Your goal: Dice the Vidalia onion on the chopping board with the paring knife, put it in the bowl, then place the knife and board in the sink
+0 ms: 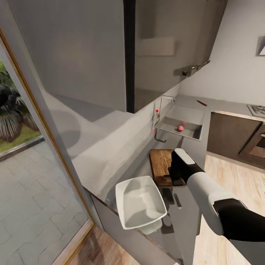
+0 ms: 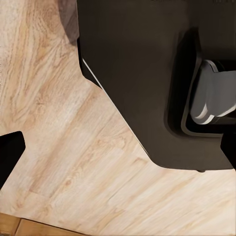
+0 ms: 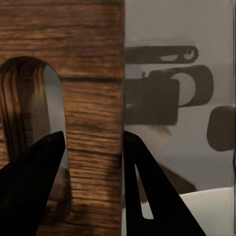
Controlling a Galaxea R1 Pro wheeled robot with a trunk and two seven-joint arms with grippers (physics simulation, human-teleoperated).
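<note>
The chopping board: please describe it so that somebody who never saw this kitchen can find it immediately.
Follow the long grey countertop from the sink toward the white bowl. Between them lies the chopping board, under the right gripper. It is the one brown wooden thing there, with visible grain and a slot-shaped handle hole.

The white-sleeved right arm extends forward, its black two-fingered right gripper [image 3: 93,182] pointing downward with both tapered fingers [image 3: 29,191] spread apart.

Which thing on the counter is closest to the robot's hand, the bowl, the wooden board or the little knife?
The chopping board. The right gripper straddles its edge by the handle slot. The bowl sits just beside it, and the paring knife lies far off past the sink.
</note>
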